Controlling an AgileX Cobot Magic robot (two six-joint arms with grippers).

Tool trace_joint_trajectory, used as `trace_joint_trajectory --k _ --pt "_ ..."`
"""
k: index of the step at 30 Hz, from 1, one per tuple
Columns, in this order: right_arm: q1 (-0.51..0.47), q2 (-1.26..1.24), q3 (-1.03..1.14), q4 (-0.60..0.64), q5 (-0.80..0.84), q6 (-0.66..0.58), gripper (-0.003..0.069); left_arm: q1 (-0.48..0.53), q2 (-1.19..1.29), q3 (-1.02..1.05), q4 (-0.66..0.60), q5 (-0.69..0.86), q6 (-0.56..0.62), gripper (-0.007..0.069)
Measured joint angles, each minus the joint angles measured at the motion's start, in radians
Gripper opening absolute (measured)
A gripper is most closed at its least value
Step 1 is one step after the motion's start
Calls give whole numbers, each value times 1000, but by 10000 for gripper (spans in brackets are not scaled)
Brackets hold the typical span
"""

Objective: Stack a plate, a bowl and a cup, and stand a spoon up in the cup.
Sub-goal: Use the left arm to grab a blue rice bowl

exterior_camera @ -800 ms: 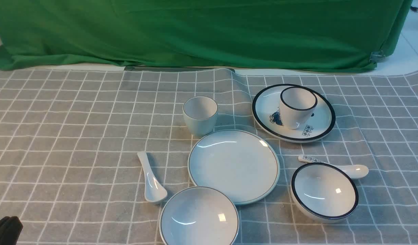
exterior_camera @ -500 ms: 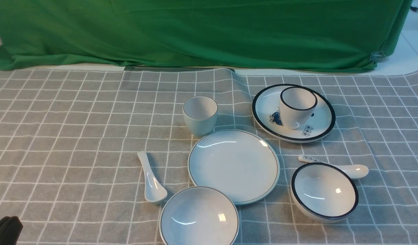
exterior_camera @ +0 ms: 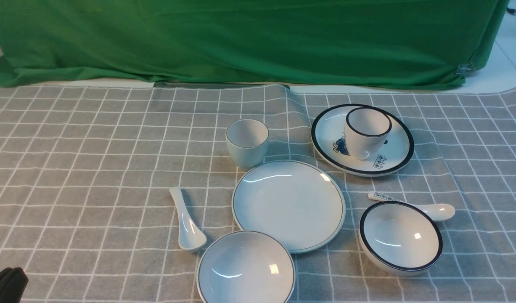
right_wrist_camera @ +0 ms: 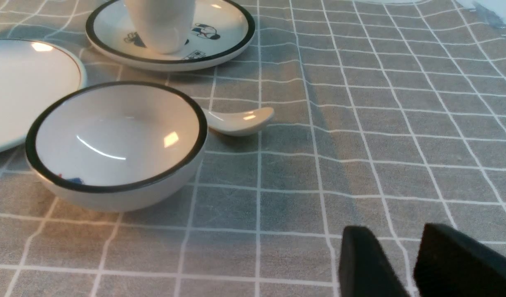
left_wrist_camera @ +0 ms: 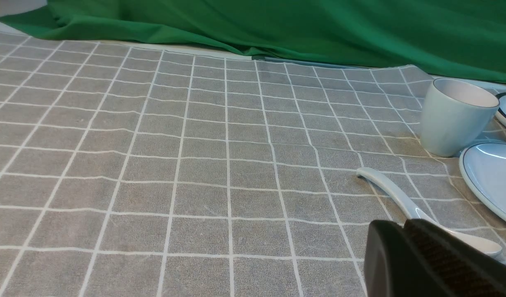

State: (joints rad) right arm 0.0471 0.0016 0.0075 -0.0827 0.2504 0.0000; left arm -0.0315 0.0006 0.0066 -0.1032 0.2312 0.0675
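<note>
The pale blue-grey plate (exterior_camera: 289,206) lies flat in the middle of the checked cloth. The matching bowl (exterior_camera: 246,269) sits at its near-left edge, and the cup (exterior_camera: 247,142) stands upright just behind it. To the left of the plate lies the plain white spoon (exterior_camera: 186,223), scoop toward me. My left gripper (left_wrist_camera: 401,227) is shut and empty, well above the cloth, far to the left of the spoon (left_wrist_camera: 384,183); in the front view only a dark corner of it (exterior_camera: 7,284) shows at the bottom left. My right gripper (right_wrist_camera: 395,235) is open over bare cloth, with nothing between its fingers.
A black-rimmed white plate (exterior_camera: 398,158) carries a black-rimmed cup (exterior_camera: 365,132) at the back right. A black-rimmed bowl (exterior_camera: 400,237) sits at the front right, a blue-patterned spoon (exterior_camera: 434,210) behind it. A green drape (exterior_camera: 241,38) hangs along the far edge.
</note>
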Motion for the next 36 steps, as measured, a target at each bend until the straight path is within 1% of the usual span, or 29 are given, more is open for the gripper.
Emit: trace_joint_trajectory --k 5,8,10,14,17,18,19,20,21,22,24,25,26,28,30,31,33,34,36 --pt "0 0 0 0 0 0 242 0 0 0 4 0 0 17" --pt "0 0 0 0 0 0 242 0 0 0 39 -16 2 17" --pt "0 0 0 0 0 0 242 0 0 0 21 -45 -3 17" --pt "0 0 0 0 -3 0 242 0 0 0 -159 -204 -24 17" --pt "0 0 0 4 -16 0 242 0 0 0 -245 -317 -44 17" --pt "0 0 0 39 -48 6 242 0 0 0 -277 -407 -75 17" --pt "0 0 0 76 -74 21 242 0 0 0 -281 -444 -92 17" --pt "0 0 0 147 -126 60 242 0 0 0 -290 -528 -138 17" --pt "0 0 0 160 -135 68 242 0 0 0 -290 -543 -138 17" --pt "0 0 0 274 -211 149 242 0 0 0 -293 -685 -237 17" --pt "0 0 0 328 -283 232 242 0 -1 -2 -293 -781 -310 17" --pt "0 0 0 352 -332 270 242 0 0 -25 -293 -791 -364 17" --pt "0 0 0 364 -367 295 242 0 3 -55 -290 -771 -392 17" --pt "0 0 0 378 -428 309 242 0 35 -160 -274 -660 -426 17" --pt "0 0 0 384 -469 293 239 0 106 -310 -226 -470 -439 17" --pt "0 0 0 385 -485 276 239 0 199 -437 -192 -266 -438 17" --pt "0 0 0 386 -498 254 239 0 328 -557 -173 -25 -399 17" --pt "0 0 0 386 -507 248 239 0 419 -635 -174 137 -342 17" --pt "0 0 0 386 -534 248 239 0 529 -720 -186 309 -249 17"
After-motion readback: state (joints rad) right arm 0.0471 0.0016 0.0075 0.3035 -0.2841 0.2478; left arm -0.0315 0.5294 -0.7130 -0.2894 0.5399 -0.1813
